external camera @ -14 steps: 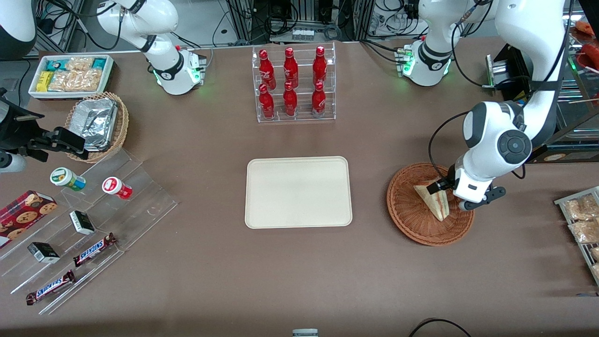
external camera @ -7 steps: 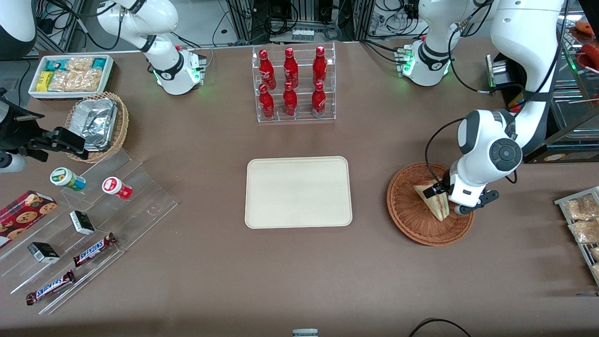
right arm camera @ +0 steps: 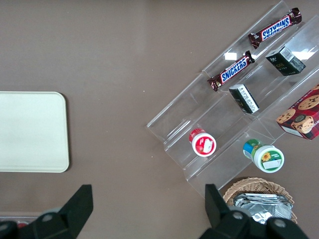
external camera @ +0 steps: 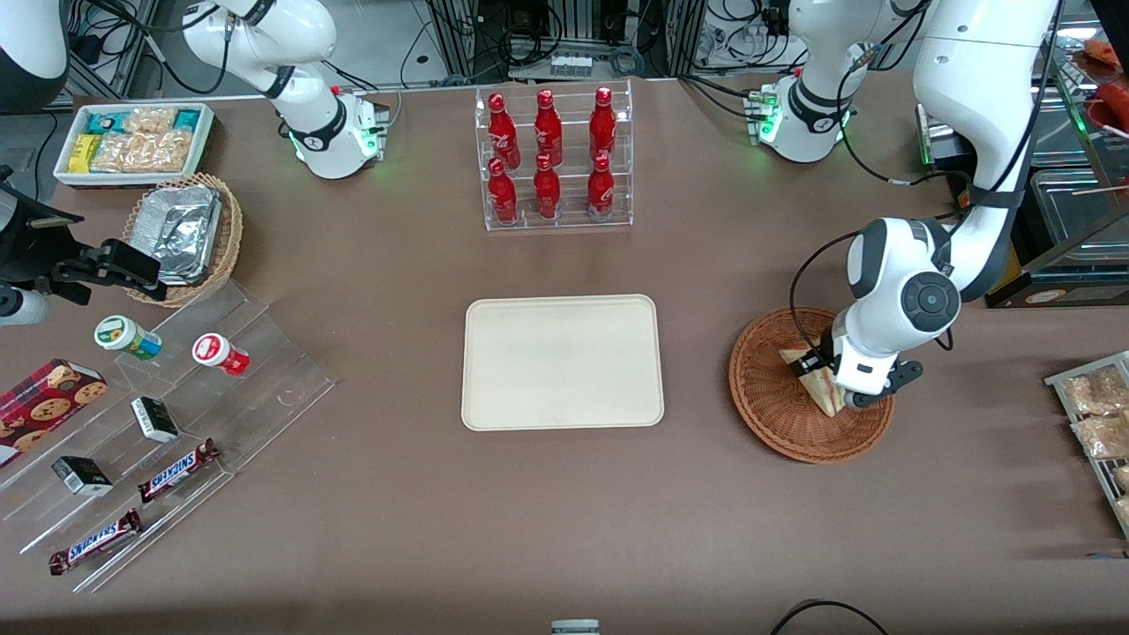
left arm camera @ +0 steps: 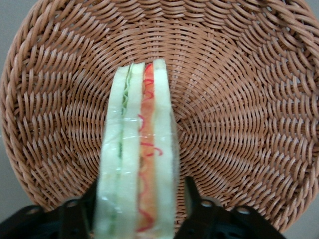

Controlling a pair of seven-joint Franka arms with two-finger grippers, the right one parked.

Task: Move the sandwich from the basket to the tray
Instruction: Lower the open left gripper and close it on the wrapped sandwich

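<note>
Six red bottles (external camera: 547,159) are counted in the rack, two Snickers bars (external camera: 176,470) on the clear steps, two wicker baskets (external camera: 776,414), one tray (external camera: 562,362), one sandwich (external camera: 816,381), one gripper (left arm camera: 139,219) above the reddish basket.

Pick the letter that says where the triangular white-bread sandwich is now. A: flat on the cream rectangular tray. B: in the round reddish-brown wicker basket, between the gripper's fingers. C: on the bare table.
B: the sandwich stands in the basket, the gripper straddling it; the tray holds nothing.
</note>
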